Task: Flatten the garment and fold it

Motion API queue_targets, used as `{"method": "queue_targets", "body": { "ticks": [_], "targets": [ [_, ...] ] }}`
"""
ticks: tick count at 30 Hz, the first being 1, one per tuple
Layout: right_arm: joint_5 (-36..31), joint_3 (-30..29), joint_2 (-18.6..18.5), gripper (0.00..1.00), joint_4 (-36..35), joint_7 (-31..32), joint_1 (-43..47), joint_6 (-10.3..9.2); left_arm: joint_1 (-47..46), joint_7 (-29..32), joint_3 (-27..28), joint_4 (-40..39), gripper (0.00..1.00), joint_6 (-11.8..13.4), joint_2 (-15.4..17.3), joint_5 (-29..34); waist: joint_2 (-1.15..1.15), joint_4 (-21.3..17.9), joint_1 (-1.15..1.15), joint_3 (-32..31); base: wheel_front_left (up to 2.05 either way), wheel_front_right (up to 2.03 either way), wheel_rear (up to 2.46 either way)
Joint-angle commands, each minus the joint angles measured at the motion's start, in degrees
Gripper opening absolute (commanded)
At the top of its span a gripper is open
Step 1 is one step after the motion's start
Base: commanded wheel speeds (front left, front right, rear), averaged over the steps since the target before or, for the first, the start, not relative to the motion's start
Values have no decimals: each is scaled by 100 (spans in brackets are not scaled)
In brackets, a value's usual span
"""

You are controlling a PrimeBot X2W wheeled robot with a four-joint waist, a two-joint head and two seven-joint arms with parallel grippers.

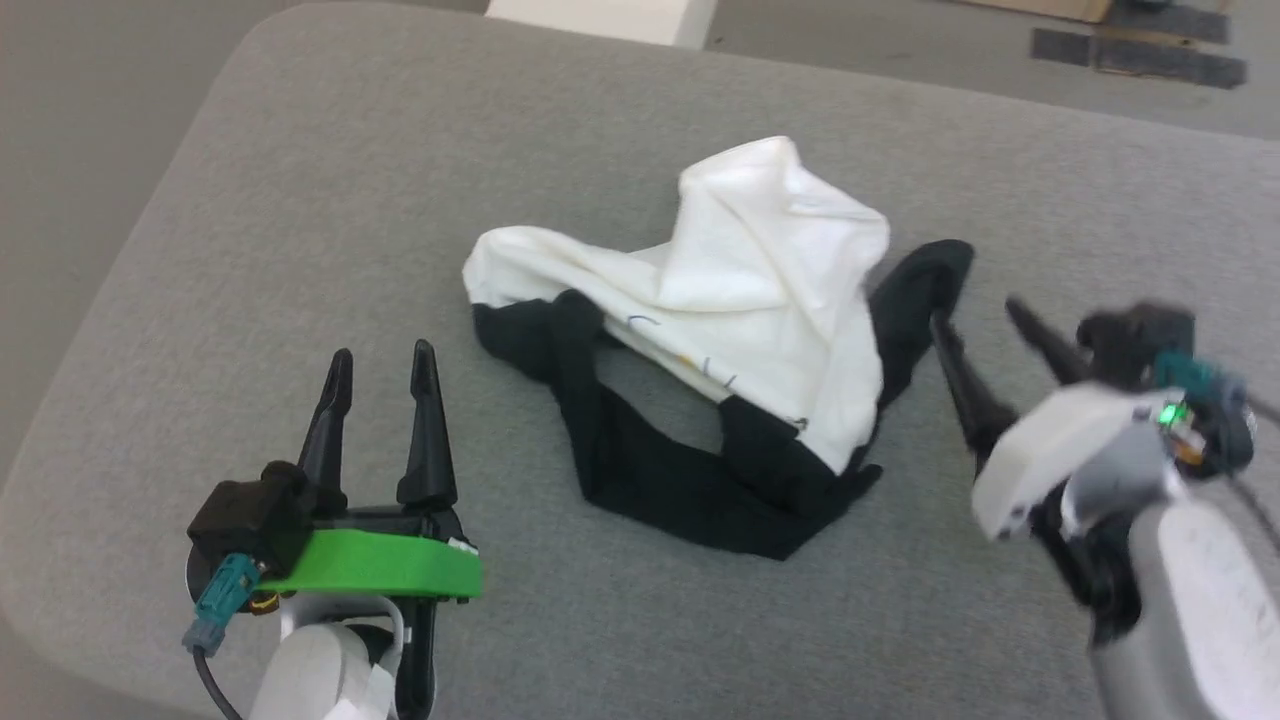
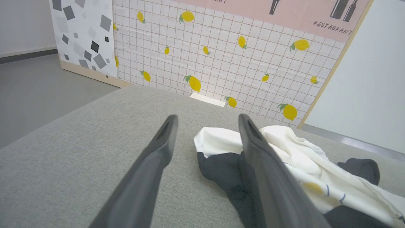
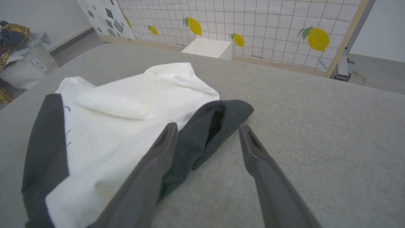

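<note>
crumpled white cotton t-shirt with black sleeves (image 1: 760,290) lies mid grey fabric-covered surface (image 1: 300,200), its long axis crosswise, one black sleeve (image 1: 925,275) pointing far-right, between the left gripper (image 1: 383,352), near it, and the right gripper (image 1: 972,312), just beside that sleeve, both spread wide and empty.

The garment (image 1: 740,270), a white T-shirt with black sleeves, lies crumpled between the left gripper (image 1: 383,350) and the right gripper (image 1: 972,312). Its white body bunches into a peak. One black sleeve ends just beside the right gripper's fingertips, and more black cloth sprawls flat nearer the left gripper. Small blue and yellow marks show on a fold.
</note>
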Motion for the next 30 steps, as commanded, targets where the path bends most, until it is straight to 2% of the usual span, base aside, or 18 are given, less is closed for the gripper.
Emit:
{"method": "queue_targets", "body": {
  "ticks": [1,6,12,15,17,20,21,22,23,27,30],
  "targets": [
    [-132,-56,185,100,-151,45,213,-8,30,-20,2,-24,100,-21,-11,63,0,-279,0,-165,0,0,0],
    [-541,-302,488,100,-178,182,313,-8,-98,-20,-53,-26,100,-55,-11,30,0,-174,0,34,0,0,0],
    [-867,-672,650,100,568,508,-371,-8,-220,-20,-174,0,100,-35,-11,-86,0,136,0,281,0,0,0],
    [-824,-689,659,100,1009,720,-763,-8,-261,-20,-236,12,100,-19,-11,-151,0,286,0,381,0,0,0],
    [-897,-607,660,100,1334,981,-983,-8,-279,-20,-263,17,100,-7,-11,-191,0,358,0,423,0,0,0],
    [-1241,-373,661,100,1806,1757,-1216,-8,-288,-20,-284,27,100,10,-11,-231,0,412,0,453,0,0,0],
    [-1371,-308,661,76,1891,2011,-1257,-8,-289,-20,-288,32,100,15,-11,-241,0,419,0,451,0,0,0],
    [-1512,-269,662,34,1926,2237,-1303,-8,-289,-20,-290,40,100,22,-11,-248,0,421,0,443,0,0,0],
    [-1617,-257,662,0,1906,2338,-1334,-8,-288,-20,-290,48,100,29,-11,-252,0,418,0,428,0,0,0],
    [-1650,-511,662,0,1493,2150,-1307,-8,-243,-20,-252,94,100,44,-11,-243,0,324,0,272,0,0,0],
    [-1607,-865,662,0,848,1836,-1083,-8,-178,-20,-178,130,100,15,-12,-169,0,161,0,76,0,0,0]
  ]
}}
